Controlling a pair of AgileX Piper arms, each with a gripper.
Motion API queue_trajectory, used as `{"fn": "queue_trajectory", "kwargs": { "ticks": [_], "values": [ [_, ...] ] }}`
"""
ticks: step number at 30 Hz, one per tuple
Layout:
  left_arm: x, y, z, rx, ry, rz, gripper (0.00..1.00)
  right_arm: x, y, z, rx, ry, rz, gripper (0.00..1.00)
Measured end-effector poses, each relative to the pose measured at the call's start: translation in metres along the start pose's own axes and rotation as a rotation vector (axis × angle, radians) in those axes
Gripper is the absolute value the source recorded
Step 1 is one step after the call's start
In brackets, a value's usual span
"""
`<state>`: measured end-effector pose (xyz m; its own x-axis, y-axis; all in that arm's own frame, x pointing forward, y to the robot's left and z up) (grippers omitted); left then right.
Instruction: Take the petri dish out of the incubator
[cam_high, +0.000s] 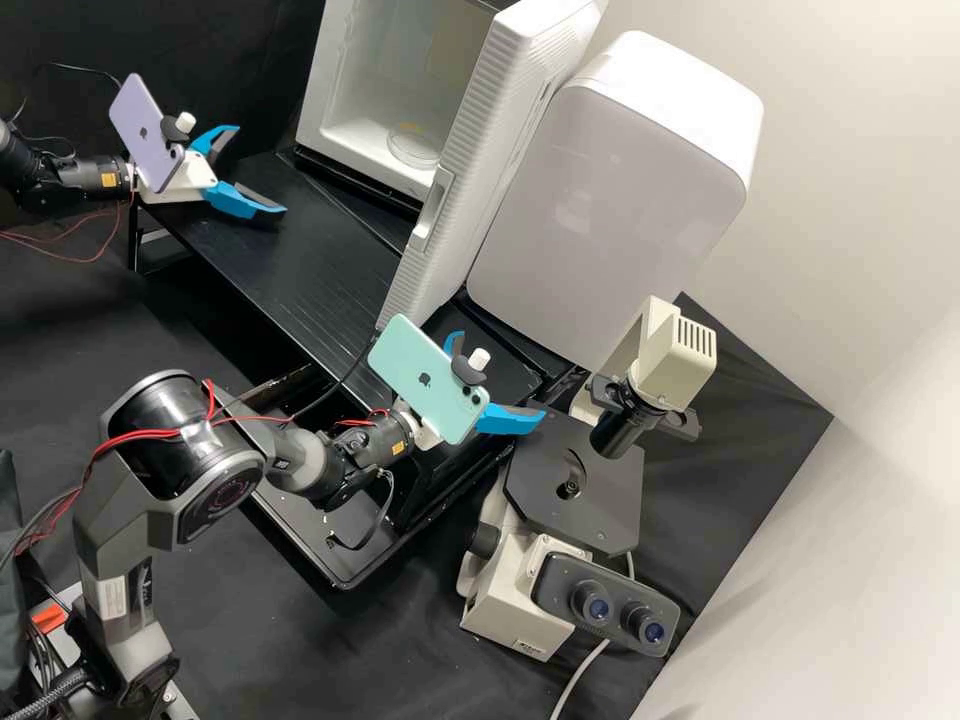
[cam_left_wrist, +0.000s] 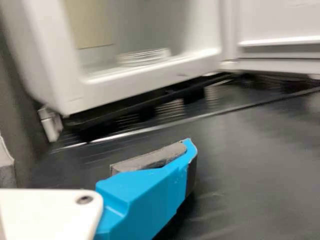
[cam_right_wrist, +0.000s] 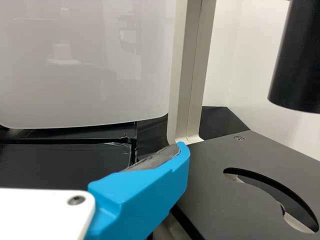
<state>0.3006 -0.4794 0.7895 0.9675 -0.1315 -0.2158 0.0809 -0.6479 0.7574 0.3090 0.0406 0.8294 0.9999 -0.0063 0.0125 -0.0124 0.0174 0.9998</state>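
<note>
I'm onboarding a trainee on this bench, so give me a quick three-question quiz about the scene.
1. True or false: the door of the incubator is shut.
2. Where is the petri dish? A) outside, in front of the incubator B) inside, on its floor C) held in the air
3. Fill in: the right gripper hangs beside the stage of the ____.
Key: 1 false, the door stands open; 2 B; 3 microscope.
</note>
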Motion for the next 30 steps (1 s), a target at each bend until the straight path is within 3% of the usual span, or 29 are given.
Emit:
{"fn": "queue_trajectory", "kwargs": {
  "ticks": [4, 10, 17, 30],
  "values": [
    [0.004, 0.002, 0.014, 0.015, -0.085, -0.001, 1.00, 0.000, 0.000, 0.000, 0.000, 0.000, 0.000, 1.00],
    [0.016, 0.019, 0.032, 0.038, -0.191, 0.046, 1.00, 0.000, 0.000, 0.000, 0.000, 0.000, 0.000, 1.00],
    [0.038, 0.030, 0.041, 0.085, -0.249, 0.072, 1.00, 0.000, 0.000, 0.000, 0.000, 0.000, 0.000, 1.00],
    [0.097, 0.045, 0.039, 0.015, -0.227, 0.065, 1.00, 0.000, 0.000, 0.000, 0.000, 0.000, 0.000, 1.00]
  ]
}}
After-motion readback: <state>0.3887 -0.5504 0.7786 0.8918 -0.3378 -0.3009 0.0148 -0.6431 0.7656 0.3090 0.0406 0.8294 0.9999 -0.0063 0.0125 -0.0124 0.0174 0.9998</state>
